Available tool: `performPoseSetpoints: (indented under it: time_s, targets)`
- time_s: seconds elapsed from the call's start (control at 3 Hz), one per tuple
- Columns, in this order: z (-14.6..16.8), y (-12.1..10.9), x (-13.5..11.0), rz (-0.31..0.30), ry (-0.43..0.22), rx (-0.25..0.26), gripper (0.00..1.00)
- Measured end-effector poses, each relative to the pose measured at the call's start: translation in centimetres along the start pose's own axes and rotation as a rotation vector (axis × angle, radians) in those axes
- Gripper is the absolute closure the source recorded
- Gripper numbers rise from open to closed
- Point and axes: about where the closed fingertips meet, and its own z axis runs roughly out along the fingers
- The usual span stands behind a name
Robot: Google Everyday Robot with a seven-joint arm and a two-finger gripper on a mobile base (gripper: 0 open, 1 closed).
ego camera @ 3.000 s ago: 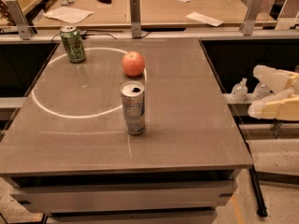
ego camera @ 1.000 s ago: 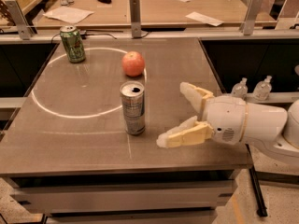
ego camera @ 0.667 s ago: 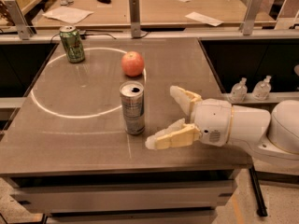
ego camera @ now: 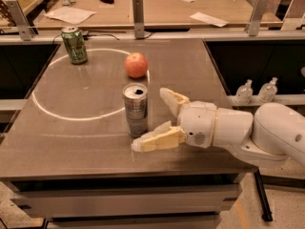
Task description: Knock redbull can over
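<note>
The grey-brown square table point(ego camera: 71, 147) carries a thin white painted circle point(ego camera: 81, 119) across its left half. At its far left stands a short green drinks can point(ego camera: 74, 44), upright on the circle's line. Right of it, a round red apple point(ego camera: 136, 65) rests on the circle's far right edge. Nearer, the tall slim silver redbull can point(ego camera: 136, 109) stands upright around the table's middle. My cream two-finger gripper point(ego camera: 150, 120) sits just right of it, fingers spread wide: the near one reaches in front of the can's base, the far one is apart from it. My white arm point(ego camera: 248, 130) extends off right. Two small clear bottles point(ego camera: 257, 90) stand beyond it. A wooden desk point(ego camera: 157, 8) with loose papers point(ego camera: 70, 14) spans the back.
</note>
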Motion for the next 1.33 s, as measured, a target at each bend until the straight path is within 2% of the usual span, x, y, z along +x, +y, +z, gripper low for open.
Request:
performPoseSetpoints:
  time_s: [1.0,1.33]
  targets:
    - [5.0,-0.1,-0.9,-0.04,-0.022,-0.036,0.0]
    - [6.1,0.3,-0.7,-0.047,-0.028,-0.06,0.15]
